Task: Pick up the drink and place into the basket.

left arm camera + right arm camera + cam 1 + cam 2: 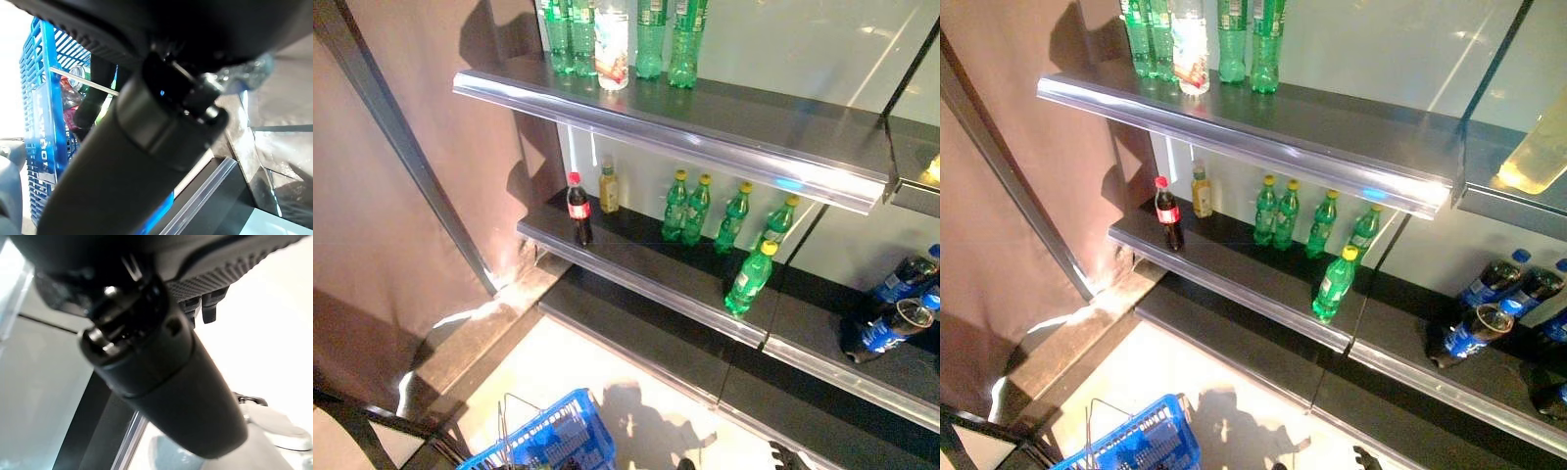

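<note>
**Two hands low, no drink held: reach step pending**

Two hands sit below the head camera's field. I see each only in its own wrist view. The left hand (146,147) fills its view as a dark thumb and palm, and its fingers are closed. The right hand (161,377) shows the same way, a dark thumb against a pale floor; its fingers are fully spread. The left holds the basket's handle; the right holds nothing.

Nearest to me, the blue basket (570,411) hangs from my left hand at the lower left. The left wrist view shows some items already lying inside it, too blurred to identify.

Beyond it, the middle shelf (636,279) carries the candidates. A green bottle (750,278) with a yellow cap stands alone near the shelf's front edge. Four similar green bottles (705,208) stand in a row behind it. A cola bottle (578,209) with a red cap stands at the left end, a small yellow bottle (608,186) just beside it. Dark bottles with blue labels (893,311) lie to the right.

Farthest, the top shelf (685,127) holds more green bottles.

I judge the task to be at the selection stage. The next move calls for raising one hand to the front green bottle, with fingers spread.
</note>
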You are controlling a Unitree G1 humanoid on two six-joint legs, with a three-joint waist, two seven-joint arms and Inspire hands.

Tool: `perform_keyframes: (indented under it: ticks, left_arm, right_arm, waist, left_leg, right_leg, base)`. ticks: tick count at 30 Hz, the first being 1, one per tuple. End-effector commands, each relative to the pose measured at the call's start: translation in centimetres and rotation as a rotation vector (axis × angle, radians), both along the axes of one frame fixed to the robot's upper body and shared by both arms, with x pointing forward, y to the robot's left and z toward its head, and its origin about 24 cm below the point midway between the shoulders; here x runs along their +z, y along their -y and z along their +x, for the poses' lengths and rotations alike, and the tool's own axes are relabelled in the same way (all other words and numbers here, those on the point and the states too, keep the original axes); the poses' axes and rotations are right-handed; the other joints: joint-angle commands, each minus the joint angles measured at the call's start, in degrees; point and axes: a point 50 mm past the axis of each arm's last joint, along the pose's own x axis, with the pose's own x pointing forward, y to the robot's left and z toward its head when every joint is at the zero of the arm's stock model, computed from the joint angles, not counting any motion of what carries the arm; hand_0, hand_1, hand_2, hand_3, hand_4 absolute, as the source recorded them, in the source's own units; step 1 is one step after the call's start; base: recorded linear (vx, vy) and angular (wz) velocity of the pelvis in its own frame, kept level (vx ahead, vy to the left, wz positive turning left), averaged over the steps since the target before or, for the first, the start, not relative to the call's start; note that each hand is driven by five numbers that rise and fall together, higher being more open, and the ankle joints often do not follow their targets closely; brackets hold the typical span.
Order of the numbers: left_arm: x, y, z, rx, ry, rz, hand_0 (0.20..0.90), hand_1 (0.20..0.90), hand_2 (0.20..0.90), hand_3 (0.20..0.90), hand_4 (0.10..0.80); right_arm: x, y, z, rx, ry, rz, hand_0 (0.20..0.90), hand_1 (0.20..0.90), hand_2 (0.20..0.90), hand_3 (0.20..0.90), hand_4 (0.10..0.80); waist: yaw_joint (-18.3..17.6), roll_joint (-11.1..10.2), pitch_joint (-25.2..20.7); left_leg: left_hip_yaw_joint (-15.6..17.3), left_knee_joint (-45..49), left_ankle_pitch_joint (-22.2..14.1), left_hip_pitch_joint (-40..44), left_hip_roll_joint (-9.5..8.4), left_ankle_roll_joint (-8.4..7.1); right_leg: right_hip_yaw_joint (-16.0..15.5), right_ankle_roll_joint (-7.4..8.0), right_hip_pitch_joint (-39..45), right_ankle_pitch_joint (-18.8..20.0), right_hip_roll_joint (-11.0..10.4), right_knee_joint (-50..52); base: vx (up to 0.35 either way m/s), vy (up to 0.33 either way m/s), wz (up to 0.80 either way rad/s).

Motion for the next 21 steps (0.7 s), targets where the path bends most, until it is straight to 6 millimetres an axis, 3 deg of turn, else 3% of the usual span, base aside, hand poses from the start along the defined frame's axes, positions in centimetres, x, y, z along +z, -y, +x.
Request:
perform_keyframes:
  ticks: [1, 2, 5, 7, 10, 11, 15, 18, 21]
  left_arm:
    - [3.5, -2.1, 7.9, -0.01, 0.396, 0.104, 0.3, 0.3, 0.3, 0.2, 0.1]
    - [3.3, -1.9, 7.8, 0.003, 0.395, 0.095, 0.3, 0.3, 0.3, 0.2, 0.1]
    - [3.3, -1.7, 7.8, -0.002, 0.396, 0.088, 0.3, 0.3, 0.3, 0.2, 0.1]
    - [3.4, -1.6, 8.2, -0.02, 0.4, 0.085, 0.3, 0.3, 0.3, 0.2, 0.1]
    - [3.7, -2.0, 9.1, -0.055, 0.397, 0.091, 0.3, 0.3, 0.3, 0.2, 0.1]
    - [3.9, -2.6, 9.0, -0.042, 0.402, 0.106, 0.3, 0.3, 0.3, 0.2, 0.1]
    - [4.1, -3.7, 8.1, -0.003, 0.401, 0.123, 0.3, 0.3, 0.3, 0.2, 0.1]
    - [4.3, -4.1, 7.9, -0.012, 0.404, 0.126, 0.3, 0.3, 0.3, 0.2, 0.1]
    - [4.3, -4.1, 8.1, -0.019, 0.404, 0.126, 0.3, 0.3, 0.3, 0.2, 0.1]
  right_arm:
    - [1.2, 1.7, 4.0, 0.016, 0.087, -0.042, 0.9, 0.9, 0.9, 0.9, 0.8]
    - [1.4, 2.2, 4.3, 0.005, 0.078, -0.045, 0.9, 0.9, 0.9, 0.9, 0.8]
    - [1.5, 2.4, 4.5, -0.028, 0.081, -0.039, 0.9, 0.9, 0.9, 0.9, 0.8]
    - [1.6, 2.7, 4.6, -0.073, 0.094, -0.032, 0.9, 0.9, 0.9, 0.9, 0.8]
    - [1.4, 2.5, 4.4, -0.131, 0.108, -0.013, 0.9, 0.9, 0.9, 0.9, 0.8]
    - [1.3, 2.5, 3.7, -0.173, 0.11, 0.012, 0.9, 0.9, 0.9, 0.9, 0.8]
    - [0.9, 2.2, 2.6, -0.185, 0.085, 0.027, 0.9, 0.9, 0.9, 0.9, 0.8]
    - [0.8, 2.7, 1.8, -0.243, 0.072, 0.024, 0.9, 0.9, 0.9, 0.9, 0.8]
    - [0.8, 2.8, 1.9, -0.255, 0.068, 0.023, 0.9, 0.9, 0.9, 0.9, 0.8]
  waist:
    - [2.5, 0.0, 1.2]
    - [4.2, -0.5, 1.8]
    - [4.7, -0.9, 1.7]
    - [4.2, -1.0, 2.0]
    - [2.6, -1.4, 3.6]
    - [2.1, -1.7, 4.6]
    - [2.5, -1.8, 5.5]
    - [3.1, -0.9, 4.9]
    - [3.3, -0.6, 4.4]
  left_leg:
    - [-14.1, 9.8, -9.3, -3.0, -5.09, 2.75]
    - [-19.8, 13.3, -10.9, -4.5, -6.98, 3.49]
    - [-21.5, 14.1, -11.2, -5.3, -8.02, 3.87]
    - [-21.3, 13.1, -11.6, -4.5, -8.51, 4.44]
    - [-21.7, 12.1, -12.3, -3.1, -8.84, 4.9]
    - [-20.9, 12.5, -12.3, -3.1, -8.78, 4.65]
    - [-17.1, 11.5, -11.6, -2.6, -7.94, 4.09]
    - [-11.7, 7.9, -9.9, -1.8, -6.67, 4.84]
    - [-10.0, 6.9, -9.3, -2.0, -6.43, 5.27]
  right_leg:
    - [5.2, 1.28, 1.9, -3.2, 2.0, 0.5]
    - [8.0, 1.16, 2.3, -3.0, 2.2, 0.4]
    - [9.2, 1.16, 1.9, -2.5, 2.1, 0.3]
    - [10.3, 2.26, -0.3, -1.1, 1.5, 0.8]
    - [10.8, 5.11, -5.7, 2.9, -0.3, 2.3]
    - [8.7, 5.94, -7.6, 4.2, -1.4, 1.9]
    - [3.4, 6.08, -9.2, 5.6, -4.0, 5.4]
    - [0.8, 5.67, -8.2, 4.6, -5.3, 12.2]
    - [-0.1, 5.37, -8.0, 4.0, -5.7, 14.3]
  base:
    - [-0.052, 0.083, -1.17]
    - [-0.053, 0.07, -1.26]
    - [-0.057, 0.087, -1.22]
    - [-0.089, 0.143, -1.41]
    - [-0.135, 0.113, -0.79]
    - [-0.152, 0.072, -0.64]
    - [-0.183, 0.022, -0.92]
    - [-0.24, -0.004, -1.1]
    - [-0.131, -0.032, -0.75]
